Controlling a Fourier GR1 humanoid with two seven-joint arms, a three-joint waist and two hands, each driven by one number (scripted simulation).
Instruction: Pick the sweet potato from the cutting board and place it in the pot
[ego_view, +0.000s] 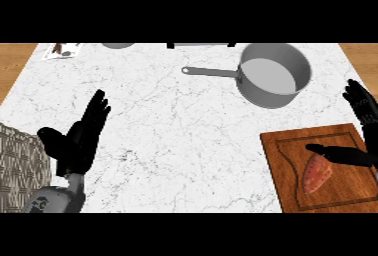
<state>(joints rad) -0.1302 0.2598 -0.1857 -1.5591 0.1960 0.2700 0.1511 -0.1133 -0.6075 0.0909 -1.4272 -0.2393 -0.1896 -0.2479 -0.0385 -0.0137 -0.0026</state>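
Note:
An orange-red sweet potato (317, 173) lies lengthwise on the wooden cutting board (291, 165) at the lower right. My right hand (359, 131) hangs over the board's right side, fingers straight and pointing away, thumb reaching left to the potato's upper tip; nothing is held. The grey metal pot (275, 75) stands farther back, its long handle (210, 72) pointing left. My left hand (80, 136) rests open at the left, fingers up.
The white marble counter (177, 130) spans the view. A patterned cloth (18, 165) lies at the lower left edge. Small items (63, 49) and a grey dish (118, 45) sit along the far edge, with wooden floor beyond both sides.

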